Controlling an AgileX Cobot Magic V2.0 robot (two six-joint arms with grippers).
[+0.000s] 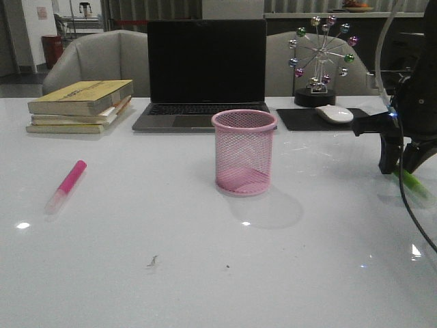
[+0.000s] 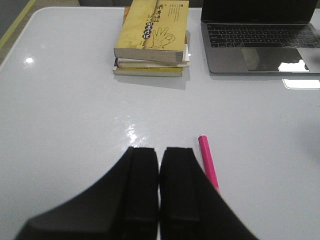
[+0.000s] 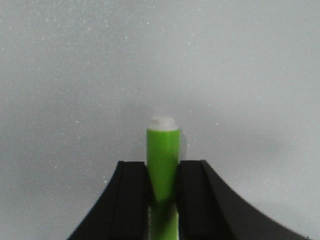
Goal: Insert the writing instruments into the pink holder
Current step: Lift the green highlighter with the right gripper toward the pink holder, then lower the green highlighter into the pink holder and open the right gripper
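While fingers [image 3: 163, 200] pinch green marker [image 3: 163, 155], glossy white table [image 1: 136, 273]

Your left gripper [image 2: 159, 192] has two matte black fingers [image 2: 142, 185], flat and blocky at the tips, each with a shallow step near the end, widening behind the tips into curved black shoulders. Your right gripper [image 3: 162, 187] shows the same black fingers [image 3: 132, 190] with flaring shoulders. In the front view its black body carries a dark cable [image 1: 410, 205] and a small blue light [image 1: 392, 114].
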